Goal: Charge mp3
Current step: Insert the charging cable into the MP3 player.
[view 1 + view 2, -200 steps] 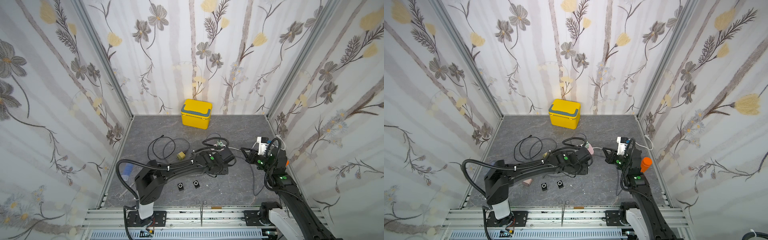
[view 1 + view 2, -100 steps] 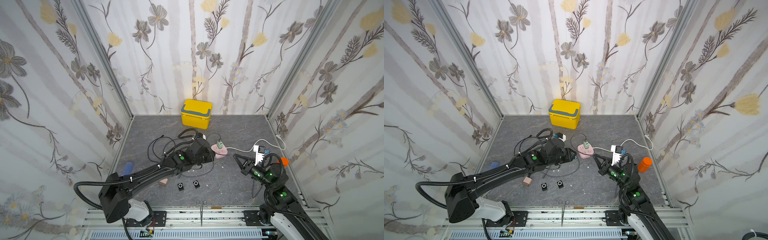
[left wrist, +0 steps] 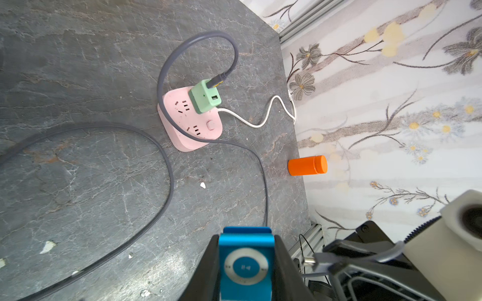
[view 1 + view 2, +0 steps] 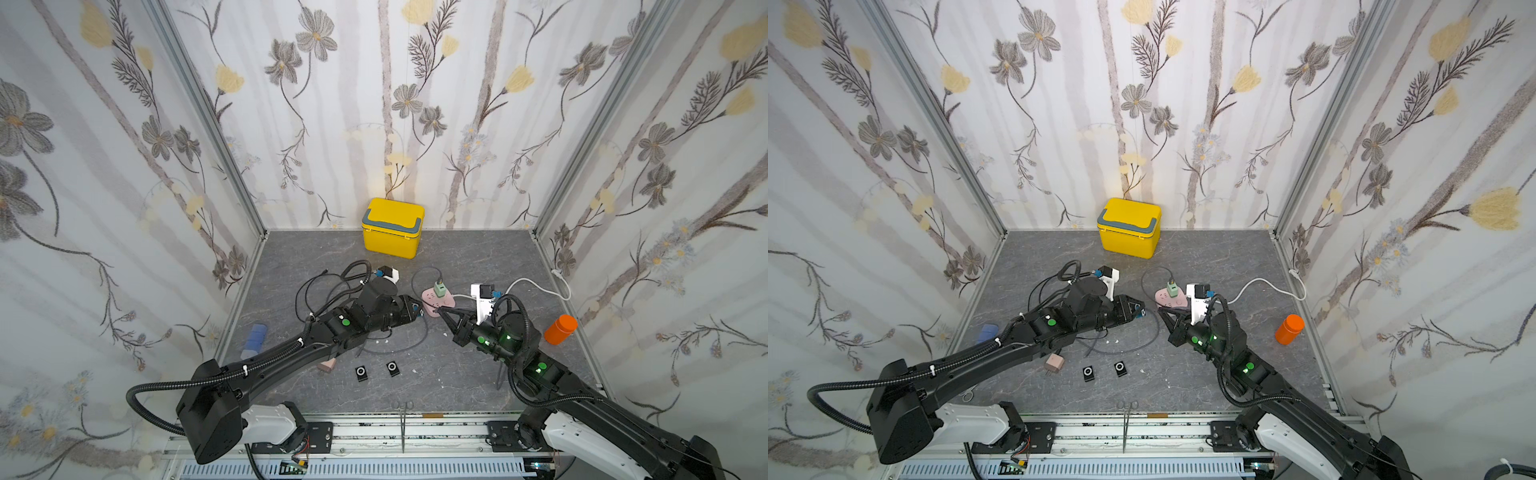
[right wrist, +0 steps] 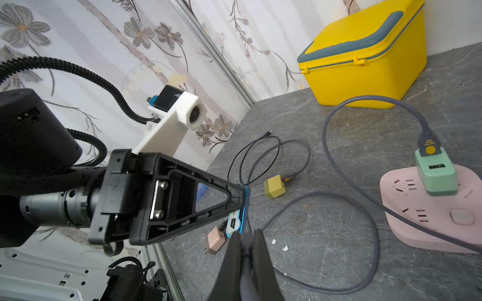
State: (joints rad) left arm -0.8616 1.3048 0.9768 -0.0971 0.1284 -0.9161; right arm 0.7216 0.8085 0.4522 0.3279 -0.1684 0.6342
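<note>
Starting with the tabletop point(image 4: 478, 257): we see grey marbled stone, walled on three sides by flowered paper.
Left gripper point(image 4: 417, 309): we find it over the middle of the tabletop. Its jaws stand a little apart and pinch the long sides of the mp3 player point(image 3: 246, 265), which sits between the black fingers point(image 3: 281, 260).
Right gripper point(image 4: 441, 309): it meets the left one tip to tip. Its jaws are pressed together on the grey cable point(image 5: 246, 243) just behind its plug point(image 3: 309, 260).
Yellow box point(image 4: 392, 228): lid closed, at the middle of the back edge.
Power strip point(image 3: 193, 122): pink, lying flat just behind the two gripper tips. A white cord point(image 4: 536, 284) runs from it to the right edge.
Orange bottle point(image 4: 561, 329): upright near the right edge.
Green charger point(image 3: 204, 96): plugged into the strip, with a grey lead point(image 3: 208, 34) arching out of its top. We cannot trace whether this is the cable being held.
Mp3 player: blue with a white dial, held off the tabletop. Its port end point(image 5: 233, 223) faces the right gripper.
Plug: its metal tip points at the player, just beside it and not touching it.
</note>
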